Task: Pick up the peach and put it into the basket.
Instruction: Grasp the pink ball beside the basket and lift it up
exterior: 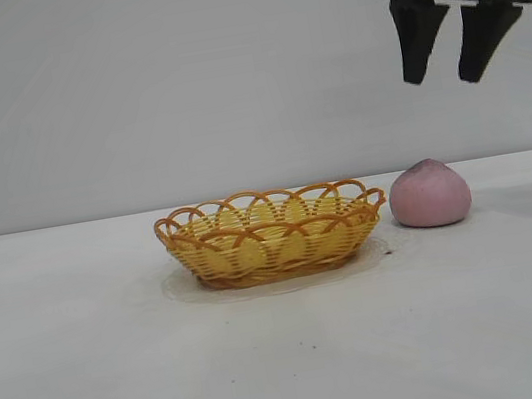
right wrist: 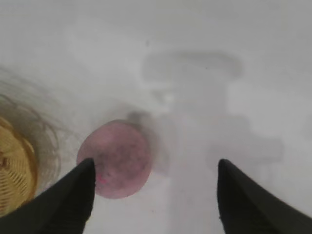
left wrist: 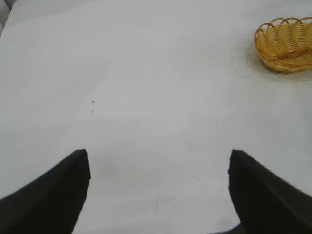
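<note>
The table [exterior: 90,369] is bare white in the near ground. Farther back, the basket [exterior: 273,236] sits at centre with nothing in it, and the peach [exterior: 430,194] rests on the table just to its right, apart from the rim. It looks matte, rounded and light, probably a little soft, so a slip off the dome is the likely risk; gripping its 2 widest sides, low on the body, seems best. The right gripper [exterior: 453,58] hangs high above the peach, slightly to the right, jaws spread and holding nothing. The left gripper [left wrist: 158,195], jaws spread wide, hovers over bare table well left of the basket.
</note>
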